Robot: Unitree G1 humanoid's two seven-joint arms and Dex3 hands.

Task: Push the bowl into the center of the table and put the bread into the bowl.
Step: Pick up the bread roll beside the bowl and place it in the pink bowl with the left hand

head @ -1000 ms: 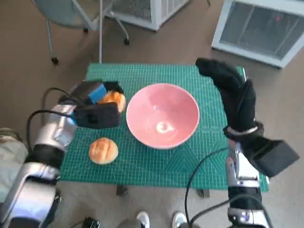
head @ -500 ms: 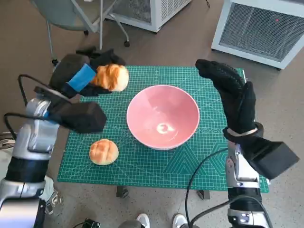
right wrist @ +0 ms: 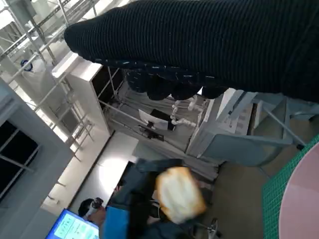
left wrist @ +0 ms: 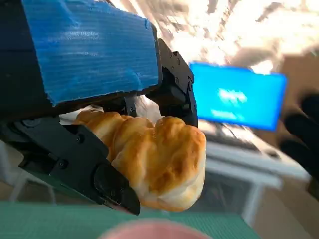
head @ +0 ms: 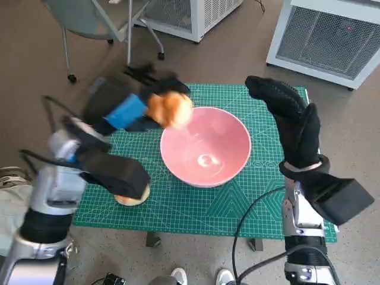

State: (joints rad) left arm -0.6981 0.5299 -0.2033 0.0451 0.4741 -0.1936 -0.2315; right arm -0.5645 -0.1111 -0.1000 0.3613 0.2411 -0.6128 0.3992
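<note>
A pink bowl (head: 205,146) sits near the middle of the green mat (head: 196,205). My left hand (head: 132,105) holds a golden bread roll (head: 170,108) in the air over the bowl's left rim; the left wrist view shows the roll (left wrist: 154,162) gripped between the black fingers (left wrist: 79,164), and the right wrist view shows the roll (right wrist: 179,194) too. A second bread roll (head: 132,198) lies on the mat at the front left, mostly hidden under my left wrist. My right hand (head: 291,122) stands raised to the right of the bowl, fingers extended, holding nothing.
Grey appliance boxes (head: 323,35) stand on the floor beyond the table, and a chair base (head: 98,24) at the far left. Shoes (head: 202,275) of a person show at the front edge. A person sits in the background of the right wrist view (right wrist: 94,209).
My left hand has lifted the bread roll off the mat and carried it rightward to the bowl's left rim. The right hand and the bowl have stayed put.
</note>
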